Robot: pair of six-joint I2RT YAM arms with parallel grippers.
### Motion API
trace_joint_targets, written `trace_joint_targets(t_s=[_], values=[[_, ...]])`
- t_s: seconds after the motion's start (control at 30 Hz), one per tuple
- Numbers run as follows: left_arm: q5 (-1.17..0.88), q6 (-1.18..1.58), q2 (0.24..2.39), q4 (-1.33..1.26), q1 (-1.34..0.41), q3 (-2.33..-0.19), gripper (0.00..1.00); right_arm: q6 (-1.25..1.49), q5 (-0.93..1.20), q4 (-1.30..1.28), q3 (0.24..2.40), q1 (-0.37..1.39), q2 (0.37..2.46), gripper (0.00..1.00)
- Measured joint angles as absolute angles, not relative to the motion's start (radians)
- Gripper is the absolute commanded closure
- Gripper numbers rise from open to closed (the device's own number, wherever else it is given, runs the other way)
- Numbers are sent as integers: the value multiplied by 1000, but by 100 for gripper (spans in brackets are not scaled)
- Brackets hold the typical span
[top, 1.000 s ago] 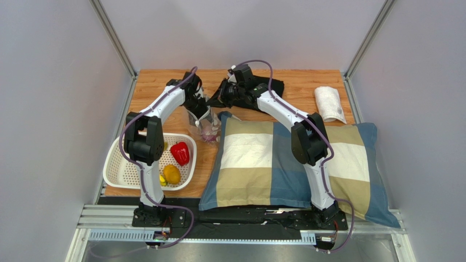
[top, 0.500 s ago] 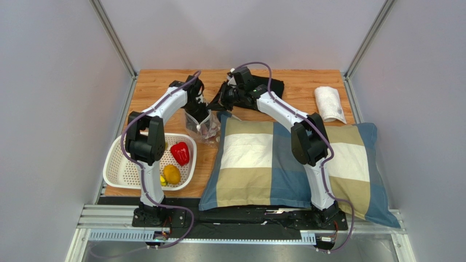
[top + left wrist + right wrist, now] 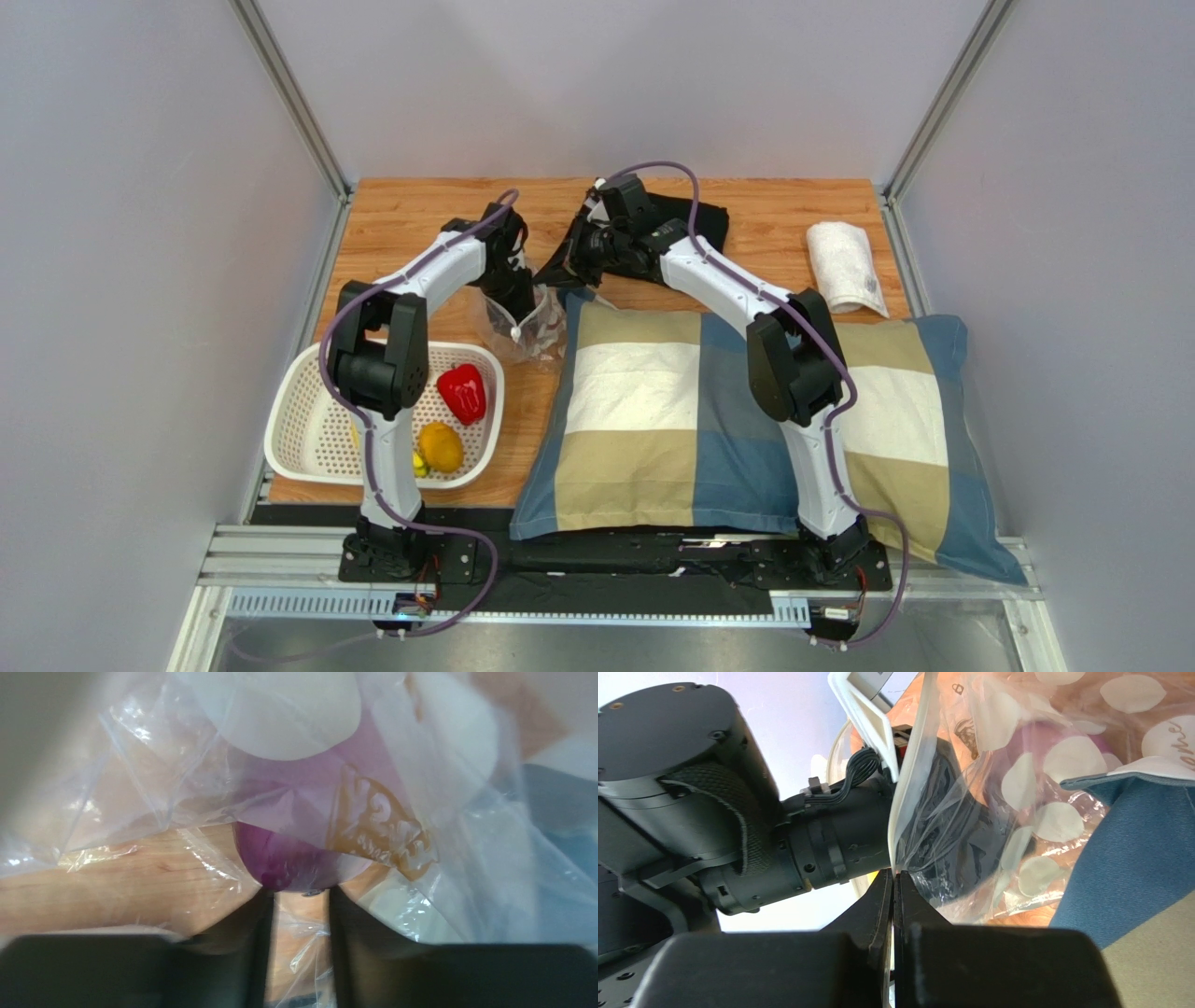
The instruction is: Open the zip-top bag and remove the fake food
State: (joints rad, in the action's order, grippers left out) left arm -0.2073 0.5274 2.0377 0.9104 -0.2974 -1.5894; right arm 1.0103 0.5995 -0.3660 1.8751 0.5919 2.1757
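1. I am pinching the zip-top bag (image 3: 540, 340) with my right gripper (image 3: 895, 876). Its two fingers are pressing flat together on the bag's whitish zip edge, with no gap showing between them.
2. The bag is lying at the far middle of the wooden table (image 3: 407, 210), between the white perforated tray (image 3: 298, 427) and the checked pillow (image 3: 659, 420), right against the pillow's far-left corner.
3. I am reaching my left gripper (image 3: 298, 897) into the bag's open mouth. Crinkled clear plastic with pale round spots is filling the left wrist view.
4. My left fingers are standing a little apart, with wood and plastic showing through the narrow gap, and they are gripping nothing.
5. The purplish onion (image 3: 295, 861) is sitting inside the bag just past my left fingertips. I cannot tell whether it is touching them.
6. The red bell pepper (image 3: 463, 392), the orange-yellow fruit (image 3: 441, 445) and a bit of the yellow banana bunch (image 3: 417, 464) are lying in the tray, apart from the bag.
7. A black cloth (image 3: 701, 217) is lying just behind my right arm, and a rolled white towel (image 3: 846, 266) is lying near the table's far-right edge.
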Motion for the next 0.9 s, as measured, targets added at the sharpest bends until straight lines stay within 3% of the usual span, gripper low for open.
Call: trace_joint_targets(t_s=[0.1,0.13,0.23,0.4,0.63,0.9], values=[[-173,520,2037,897,-298,-1574,74,1005,599,-367,1874,592,2175,100],[-163,517,2037,896,-298,-1573,57,1004,599,-367,1874,591,2175,100],[-128,505,2035,891,-298,-1573,41,999,599,-368,1874,591,2173,100],[-86,502,1969,870,-297,-1544,30,996,601,-377,1874,590,2165,100],[-76,524,1882,812,-274,-1524,27,999,604,-386,1893,590,2156,100],[-94,535,1987,813,-265,-1581,25,1005,604,-387,1920,590,2156,100]])
